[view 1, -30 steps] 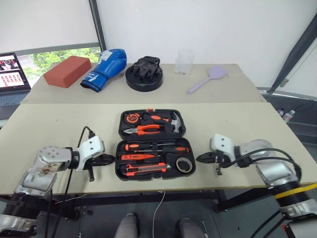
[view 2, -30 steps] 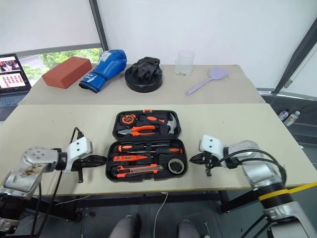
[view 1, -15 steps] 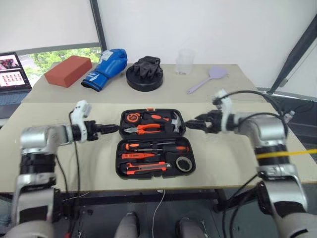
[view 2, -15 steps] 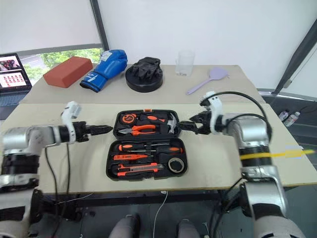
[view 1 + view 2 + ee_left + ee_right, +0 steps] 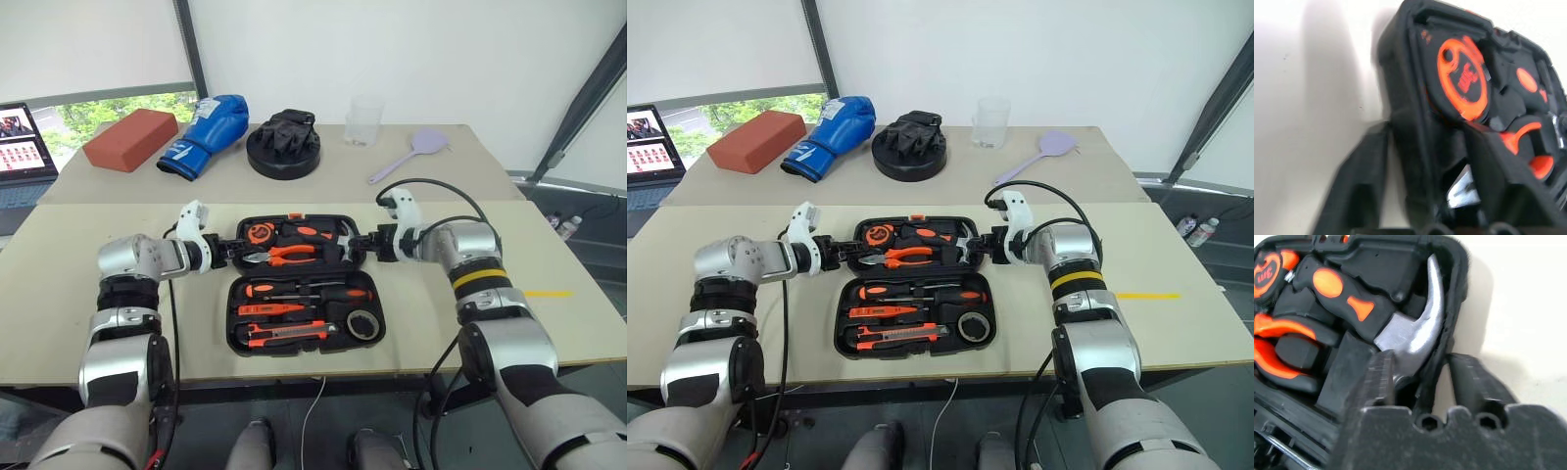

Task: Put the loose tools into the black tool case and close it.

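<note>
Tool case lies open at near table centre, tools seated inside. Brick, glove, disc, cup, spatula ranged behind.

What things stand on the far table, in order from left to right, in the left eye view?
Red brick → blue boxing glove → round black disc with black gloves on it → clear plastic cup → lilac spatula.

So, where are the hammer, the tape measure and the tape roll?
hammer (image 5: 1415, 328): right wrist view, on its metal head.
tape measure (image 5: 1462, 78): left wrist view, on its orange face.
tape roll (image 5: 365, 324): left eye view, on its ring.
</note>
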### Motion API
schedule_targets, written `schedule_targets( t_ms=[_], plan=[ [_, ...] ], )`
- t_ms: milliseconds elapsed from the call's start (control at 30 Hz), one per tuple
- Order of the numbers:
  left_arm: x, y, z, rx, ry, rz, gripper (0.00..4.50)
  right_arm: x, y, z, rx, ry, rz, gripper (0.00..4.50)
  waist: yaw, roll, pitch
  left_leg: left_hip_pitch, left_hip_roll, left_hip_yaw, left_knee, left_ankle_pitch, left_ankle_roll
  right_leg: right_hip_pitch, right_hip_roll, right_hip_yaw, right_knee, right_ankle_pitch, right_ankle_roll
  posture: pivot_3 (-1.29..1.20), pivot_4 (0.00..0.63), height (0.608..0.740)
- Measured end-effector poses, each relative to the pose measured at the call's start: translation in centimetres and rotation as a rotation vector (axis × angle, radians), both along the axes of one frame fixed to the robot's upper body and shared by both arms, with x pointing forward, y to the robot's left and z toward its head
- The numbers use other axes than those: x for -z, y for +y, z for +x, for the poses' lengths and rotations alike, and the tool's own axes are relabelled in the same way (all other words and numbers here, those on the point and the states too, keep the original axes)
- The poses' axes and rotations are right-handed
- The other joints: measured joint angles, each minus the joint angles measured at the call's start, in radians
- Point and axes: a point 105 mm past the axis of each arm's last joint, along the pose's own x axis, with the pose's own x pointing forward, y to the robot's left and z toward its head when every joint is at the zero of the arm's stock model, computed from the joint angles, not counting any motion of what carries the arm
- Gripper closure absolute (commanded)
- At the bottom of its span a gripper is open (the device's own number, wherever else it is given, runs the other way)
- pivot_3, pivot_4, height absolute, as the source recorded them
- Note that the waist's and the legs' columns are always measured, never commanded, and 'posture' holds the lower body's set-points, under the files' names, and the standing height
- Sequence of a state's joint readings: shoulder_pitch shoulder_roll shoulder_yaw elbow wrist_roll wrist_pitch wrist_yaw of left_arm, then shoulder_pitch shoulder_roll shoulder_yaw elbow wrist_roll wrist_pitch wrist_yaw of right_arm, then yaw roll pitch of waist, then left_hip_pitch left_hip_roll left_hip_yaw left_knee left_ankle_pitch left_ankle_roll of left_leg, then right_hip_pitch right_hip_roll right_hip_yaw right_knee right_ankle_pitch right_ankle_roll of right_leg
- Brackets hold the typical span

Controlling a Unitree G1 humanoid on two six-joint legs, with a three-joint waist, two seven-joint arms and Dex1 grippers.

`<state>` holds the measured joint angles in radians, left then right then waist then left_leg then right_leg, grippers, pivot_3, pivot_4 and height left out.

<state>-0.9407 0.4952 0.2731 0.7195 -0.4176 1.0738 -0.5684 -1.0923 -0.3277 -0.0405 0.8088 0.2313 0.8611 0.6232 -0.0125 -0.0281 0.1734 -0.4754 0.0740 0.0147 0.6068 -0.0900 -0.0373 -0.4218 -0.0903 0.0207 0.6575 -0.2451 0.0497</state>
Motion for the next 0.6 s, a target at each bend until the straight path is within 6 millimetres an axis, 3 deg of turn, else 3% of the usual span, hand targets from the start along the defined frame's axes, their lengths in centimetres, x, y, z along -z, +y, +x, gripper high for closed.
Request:
schedule_targets(
  t_ms=[67,167,400,600],
  plan=[
    [-0.1,0.3,-0.1,-0.002,-0.006,0.005,3.71,0.1,-0.1,0.1,0.015,0.000,0.003,4.49,-0.003,0.000,0.000,0.001,0.000,0.000,0.000,0.000,0.000,0.000,0.000,0.000,0.000,0.000,0.000,0.00,0.150,0.735],
    [-0.5,0.4,-0.2,0.004,-0.029,0.012,4.45,0.1,-0.1,0.2,0.023,-0.002,-0.003,4.50,-0.001,0.000,0.000,0.002,0.000,0.000,0.000,0.000,0.000,0.001,0.000,0.000,0.000,0.000,0.000,0.00,0.150,0.735],
    [-0.7,0.7,-0.6,0.037,-0.105,0.101,4.48,-0.1,0.2,0.3,0.008,-0.032,-0.010,4.50,-0.007,0.000,0.000,0.002,0.000,0.000,-0.001,0.000,-0.001,0.001,0.000,0.000,0.000,0.000,-0.001,0.00,0.150,0.735],
    [-2.8,0.1,0.0,0.114,-0.455,0.393,4.48,-2.6,0.0,1.3,0.015,-0.286,-0.073,4.50,0.002,0.001,0.001,-0.002,0.000,0.000,-0.001,-0.002,-0.007,-0.003,0.000,0.000,-0.001,0.002,-0.001,0.00,0.150,0.735]
  ],
)
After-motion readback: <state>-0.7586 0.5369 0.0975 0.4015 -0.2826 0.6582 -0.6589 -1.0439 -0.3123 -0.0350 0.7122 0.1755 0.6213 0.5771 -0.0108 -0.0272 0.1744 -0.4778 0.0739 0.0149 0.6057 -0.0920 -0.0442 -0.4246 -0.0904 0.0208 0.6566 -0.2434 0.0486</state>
